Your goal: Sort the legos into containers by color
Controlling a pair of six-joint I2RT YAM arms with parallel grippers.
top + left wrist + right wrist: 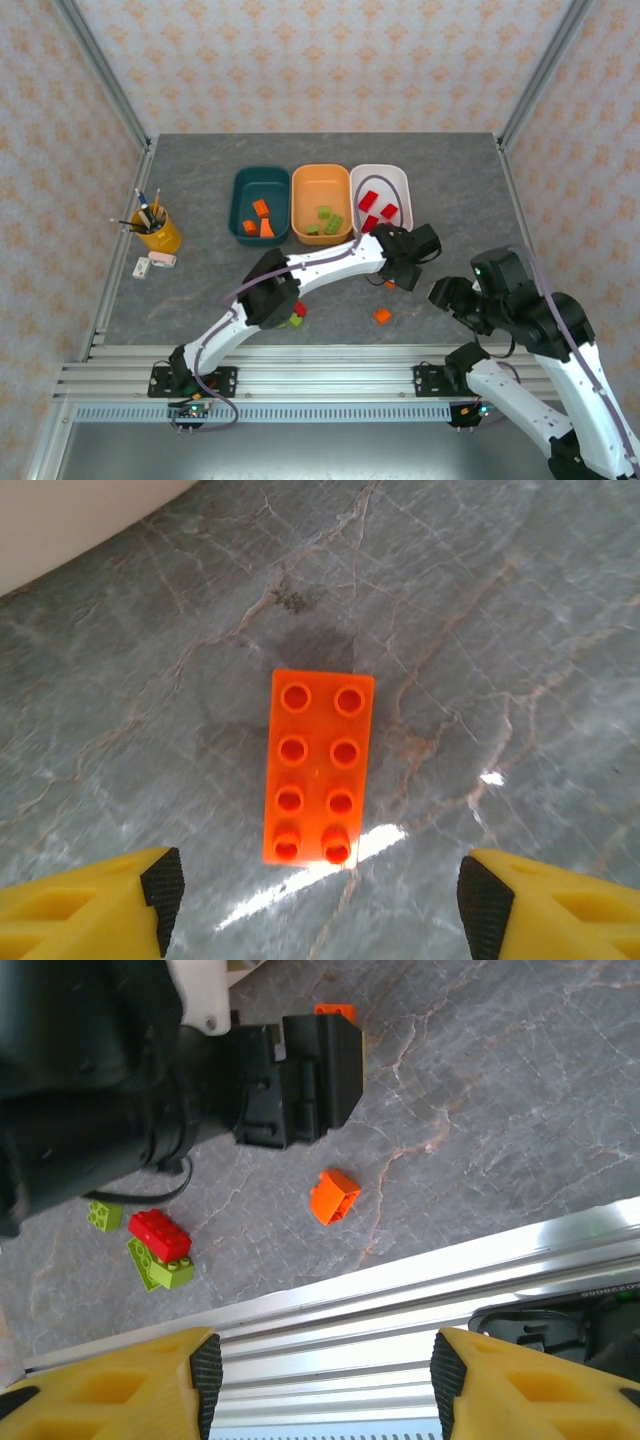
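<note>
An orange eight-stud lego (318, 768) lies flat on the grey table, just ahead of my left gripper (320, 900), whose fingers stand open on either side without touching it. From above, the left gripper (396, 272) hovers below the white container (405, 190), which holds red legos. The teal container (238, 200) holds orange legos and the orange container (296, 200) holds green ones. A second orange lego (382, 316) lies on its side nearby. Red and green legos (298, 313) sit together under the left arm. My right gripper (320, 1380) is open and empty above the right front part of the table.
A yellow cup of pencils (157, 230) and a small white block (158, 264) stand at the left. The aluminium rail (320, 375) runs along the table's near edge. The left arm stretches diagonally across the front of the table.
</note>
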